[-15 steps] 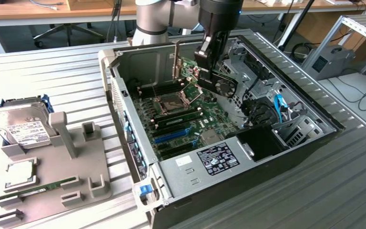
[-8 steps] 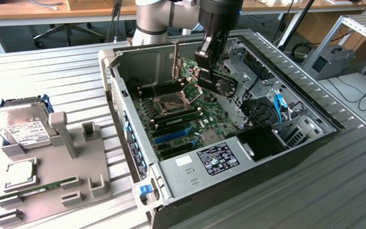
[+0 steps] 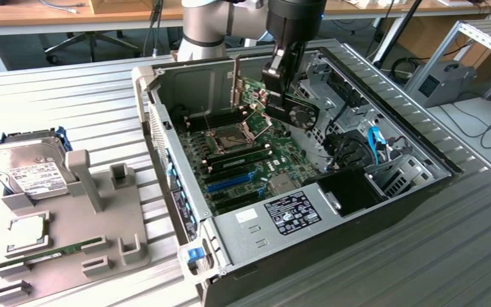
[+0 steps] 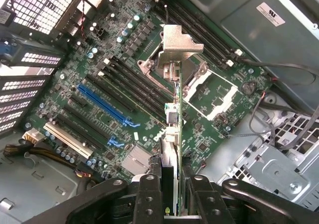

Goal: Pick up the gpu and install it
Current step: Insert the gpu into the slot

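The gpu [image 3: 301, 115] hangs inside the open computer case [image 3: 156, 89], above the green motherboard [image 3: 245, 153]. Its black round fan faces the exterior camera. My gripper [image 3: 278, 94] is shut on the card's upper edge. In the wrist view the gpu [image 4: 172, 134] is seen edge-on between my black fingers [image 4: 149, 199], with its silver end bracket [image 4: 178, 42] at the far end. My gripper [image 4: 174, 206] holds it clear of the board, over the area beside the blue slot [image 4: 107, 107] and the open processor socket [image 4: 214, 92].
A grey holder [image 3: 100, 236] at the exterior view's left carries a hard drive [image 3: 28, 169], a processor chip [image 3: 28, 233] and a memory stick [image 3: 54, 251]. The power supply [image 3: 293, 211], cables [image 3: 373, 144] and a drive cage [image 3: 399, 176] crowd the case's near and right sides.
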You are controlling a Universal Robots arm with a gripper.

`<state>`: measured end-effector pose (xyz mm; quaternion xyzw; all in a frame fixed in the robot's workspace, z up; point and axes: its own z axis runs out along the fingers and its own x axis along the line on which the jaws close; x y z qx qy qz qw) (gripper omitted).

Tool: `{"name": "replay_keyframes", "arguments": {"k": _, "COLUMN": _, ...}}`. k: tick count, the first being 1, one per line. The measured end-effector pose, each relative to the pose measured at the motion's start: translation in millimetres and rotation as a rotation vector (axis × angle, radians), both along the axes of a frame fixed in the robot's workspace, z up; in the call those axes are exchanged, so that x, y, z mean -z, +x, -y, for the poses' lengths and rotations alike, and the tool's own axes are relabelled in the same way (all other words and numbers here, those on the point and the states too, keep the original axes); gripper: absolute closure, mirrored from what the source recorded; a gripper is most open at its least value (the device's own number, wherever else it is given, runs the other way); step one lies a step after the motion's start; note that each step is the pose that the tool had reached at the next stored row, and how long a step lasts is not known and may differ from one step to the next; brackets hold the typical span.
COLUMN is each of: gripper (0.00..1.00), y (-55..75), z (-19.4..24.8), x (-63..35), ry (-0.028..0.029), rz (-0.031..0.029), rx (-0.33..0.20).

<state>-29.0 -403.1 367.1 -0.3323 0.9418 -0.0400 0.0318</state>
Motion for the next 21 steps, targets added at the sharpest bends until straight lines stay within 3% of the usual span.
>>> {"name": "replay_keyframes", "arguments": {"k": 21, "gripper": 0.74, "y": 0.0, "z": 0.0, "x": 0.0, "ry": 0.0, "rz": 0.0, "rx": -0.051}}
